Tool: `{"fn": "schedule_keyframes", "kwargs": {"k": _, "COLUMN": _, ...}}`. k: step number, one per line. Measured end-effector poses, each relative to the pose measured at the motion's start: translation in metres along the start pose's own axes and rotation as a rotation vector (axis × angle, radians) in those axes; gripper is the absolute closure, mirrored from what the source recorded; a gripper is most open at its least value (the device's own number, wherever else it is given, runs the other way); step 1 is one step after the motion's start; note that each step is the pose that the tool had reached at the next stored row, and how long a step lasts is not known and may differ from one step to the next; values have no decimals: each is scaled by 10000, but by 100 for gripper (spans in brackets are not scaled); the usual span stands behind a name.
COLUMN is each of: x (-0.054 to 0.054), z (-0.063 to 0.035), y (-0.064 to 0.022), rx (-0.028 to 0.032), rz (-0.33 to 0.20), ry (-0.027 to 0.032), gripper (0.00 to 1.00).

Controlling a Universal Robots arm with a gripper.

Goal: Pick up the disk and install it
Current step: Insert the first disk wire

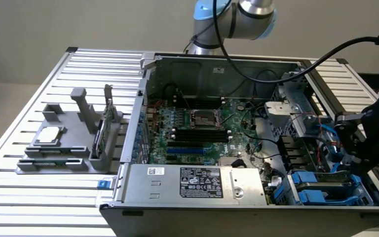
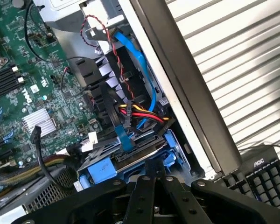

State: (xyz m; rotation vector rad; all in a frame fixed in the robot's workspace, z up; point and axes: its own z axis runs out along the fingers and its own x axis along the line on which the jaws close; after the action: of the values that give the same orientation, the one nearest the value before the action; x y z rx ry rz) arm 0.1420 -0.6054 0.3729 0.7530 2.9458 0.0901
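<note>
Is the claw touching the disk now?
Cannot tell. In the wrist view the claw overlaps the disk at its edge; neither gap nor contact shows plainly.

Exterior view overlooks open computer case [image 1: 242, 217], wrist view close inside

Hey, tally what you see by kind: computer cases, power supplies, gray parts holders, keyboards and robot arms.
computer case: 1
power supply: 1
gray parts holder: 1
keyboard: 1
robot arm: 1
Total: 5

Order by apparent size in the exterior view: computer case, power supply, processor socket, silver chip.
1. computer case
2. power supply
3. processor socket and silver chip: they look about alike, so I leave them unranked.
</note>
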Motion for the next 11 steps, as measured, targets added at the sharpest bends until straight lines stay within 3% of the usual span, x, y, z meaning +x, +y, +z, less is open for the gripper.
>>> {"fn": "schedule_keyframes", "kwargs": {"k": 11, "x": 4, "z": 61, "y": -7, "rx": 126, "rz": 1482, "ry": -105, "gripper": 89}}
